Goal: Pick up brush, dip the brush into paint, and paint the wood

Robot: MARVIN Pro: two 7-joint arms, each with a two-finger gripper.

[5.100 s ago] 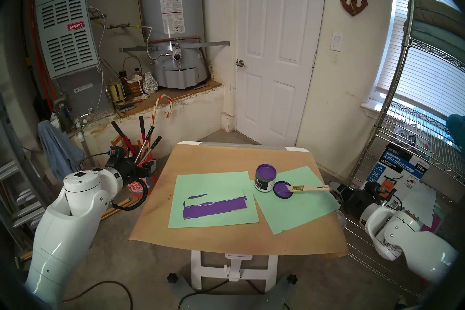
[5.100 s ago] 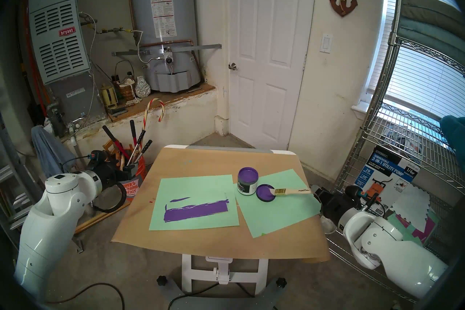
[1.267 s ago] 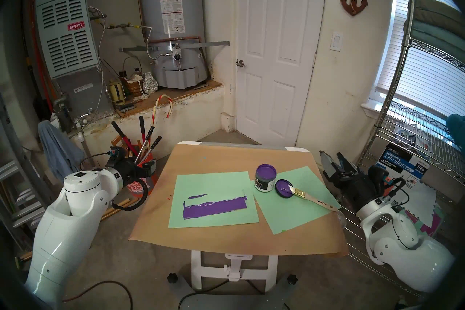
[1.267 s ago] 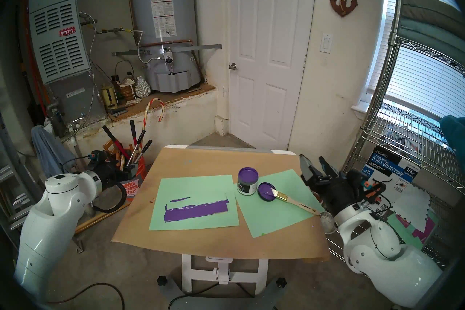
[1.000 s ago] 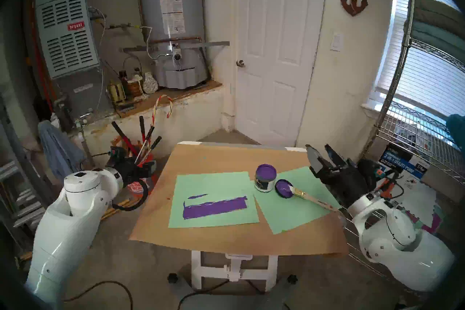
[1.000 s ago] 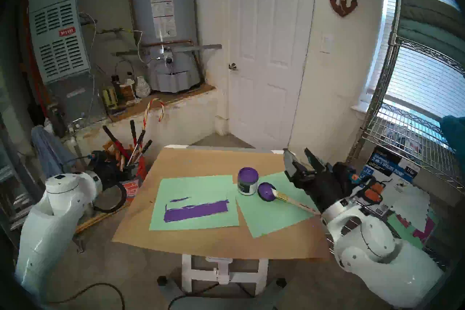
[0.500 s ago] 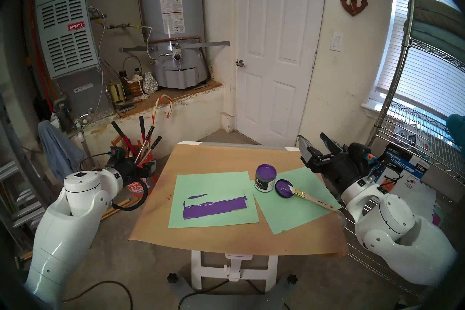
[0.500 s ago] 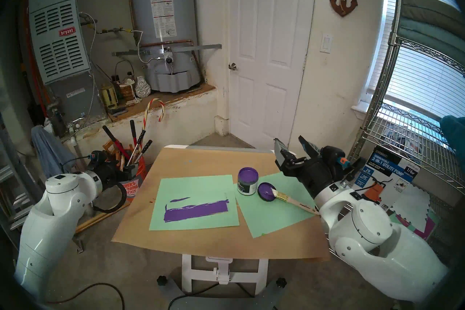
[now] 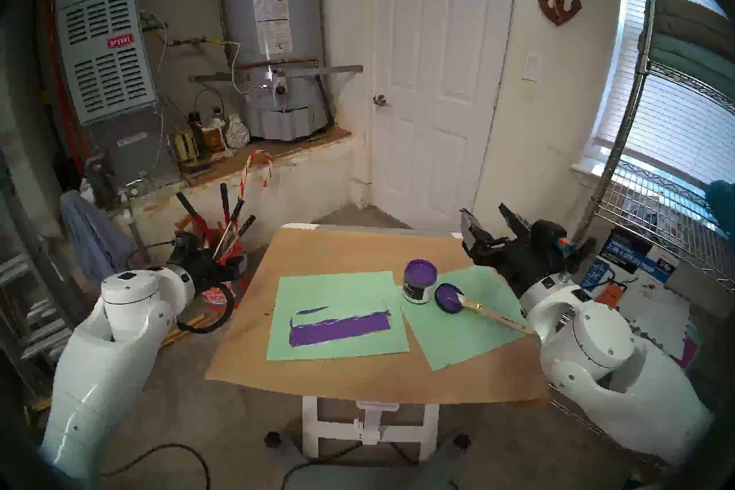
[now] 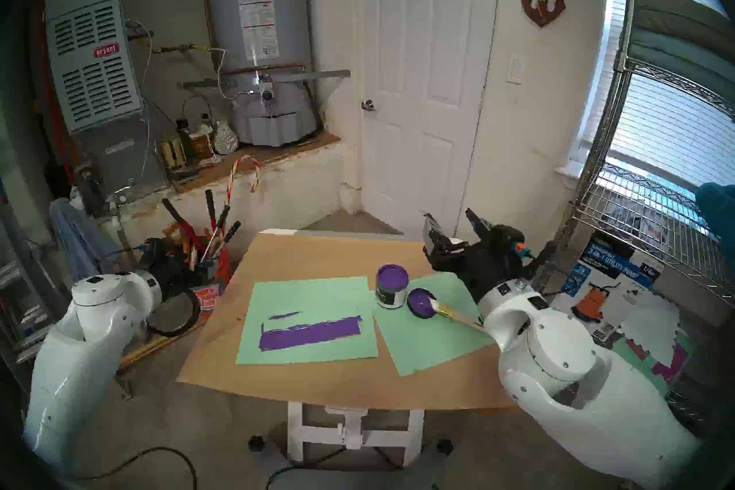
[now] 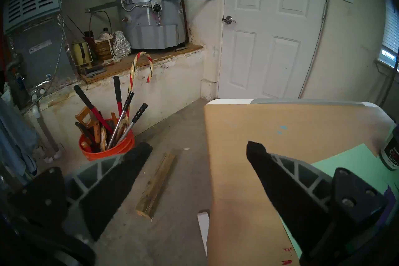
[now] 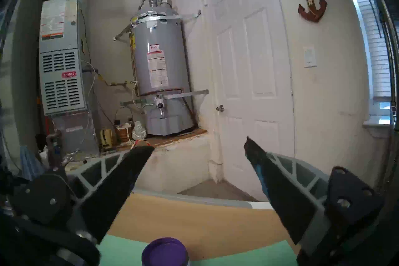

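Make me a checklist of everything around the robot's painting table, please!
Surface: table covered in brown paper, with two green paper sheets on top.
Job's things: brush lies with its bristles on the lid and its handle on the right sheet; open paint jar beside the lid; wood painted purple, on the left sheet.
Clutter: small red specks by the table's left edge.
Pincers: right pincer open, raised over the table's far right corner; left pincer open, left of the table; both hold nothing.
Cables: dark cable on the floor.
Surroundings: orange bucket of tools, water heater, white door, wire shelf.
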